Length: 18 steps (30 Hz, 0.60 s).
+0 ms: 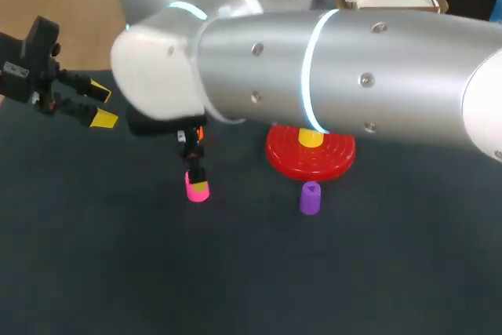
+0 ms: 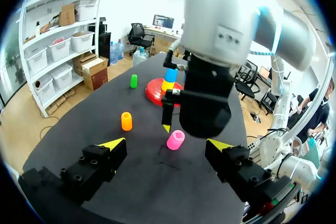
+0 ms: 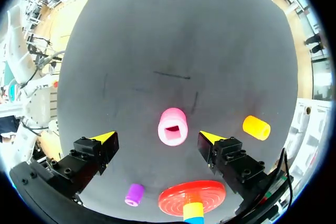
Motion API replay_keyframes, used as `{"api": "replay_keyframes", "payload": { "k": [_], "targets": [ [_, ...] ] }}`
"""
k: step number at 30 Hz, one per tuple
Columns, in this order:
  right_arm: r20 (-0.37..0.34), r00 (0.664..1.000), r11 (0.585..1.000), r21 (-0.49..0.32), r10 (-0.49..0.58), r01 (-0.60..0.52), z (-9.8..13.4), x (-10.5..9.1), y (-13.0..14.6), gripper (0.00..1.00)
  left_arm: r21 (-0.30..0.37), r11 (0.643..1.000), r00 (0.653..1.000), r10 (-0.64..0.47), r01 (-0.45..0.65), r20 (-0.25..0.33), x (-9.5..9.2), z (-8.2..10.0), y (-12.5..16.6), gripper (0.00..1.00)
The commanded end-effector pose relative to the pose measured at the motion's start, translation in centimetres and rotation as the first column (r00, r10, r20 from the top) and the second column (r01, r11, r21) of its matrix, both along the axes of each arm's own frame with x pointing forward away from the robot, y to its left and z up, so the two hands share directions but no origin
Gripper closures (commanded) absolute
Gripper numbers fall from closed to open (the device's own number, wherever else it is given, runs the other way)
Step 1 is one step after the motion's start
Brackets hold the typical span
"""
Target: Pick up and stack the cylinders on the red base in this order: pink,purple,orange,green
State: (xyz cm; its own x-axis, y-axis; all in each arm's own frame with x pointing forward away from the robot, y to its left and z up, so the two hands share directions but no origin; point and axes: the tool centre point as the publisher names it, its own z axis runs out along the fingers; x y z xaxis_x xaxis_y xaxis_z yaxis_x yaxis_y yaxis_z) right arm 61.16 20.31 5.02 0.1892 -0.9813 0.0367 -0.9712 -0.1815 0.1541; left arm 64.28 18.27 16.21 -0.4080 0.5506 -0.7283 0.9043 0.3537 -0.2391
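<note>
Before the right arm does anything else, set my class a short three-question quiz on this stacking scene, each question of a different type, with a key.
1. True or false: the right claw is open, with the pink cylinder between its fingers.
2. The left claw is: A open, holding nothing; B shut on a cylinder; C out of every view.
3. Short answer: in the head view, what colour is the cylinder that stands right beside the red base?
Key: 1 true; 2 A; 3 purple, the purple cylinder.
</note>
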Motion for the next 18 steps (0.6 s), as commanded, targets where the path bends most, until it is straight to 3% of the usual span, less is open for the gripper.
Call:
{"api": "replay_keyframes", "payload": {
  "k": [1, 17, 18],
  "targets": [
    [0.184, 0.983, 0.999, 0.046, -0.024, 0.016, -0.9, -0.6, -0.6, 0.0, -0.002, 1.0, 1.0, 0.0, 0.0, 0.003, 0.0, -0.1, 0.1, 0.0],
    [0.181, 0.982, 0.997, 0.049, -0.061, 0.053, -1.7, 0.5, 0.4, 0.0, -0.002, 1.0, 1.0, 0.0, 0.0, 0.003, 0.0, -0.1, 0.1, 0.0],
    [0.18, 0.982, 0.997, 0.049, -0.059, 0.051, -1.7, 0.5, 0.5, 0.04, -0.002, 1.0, 1.0, 0.0, 0.0, 0.003, 0.0, -0.1, 0.1, 0.0]
  ]
}}
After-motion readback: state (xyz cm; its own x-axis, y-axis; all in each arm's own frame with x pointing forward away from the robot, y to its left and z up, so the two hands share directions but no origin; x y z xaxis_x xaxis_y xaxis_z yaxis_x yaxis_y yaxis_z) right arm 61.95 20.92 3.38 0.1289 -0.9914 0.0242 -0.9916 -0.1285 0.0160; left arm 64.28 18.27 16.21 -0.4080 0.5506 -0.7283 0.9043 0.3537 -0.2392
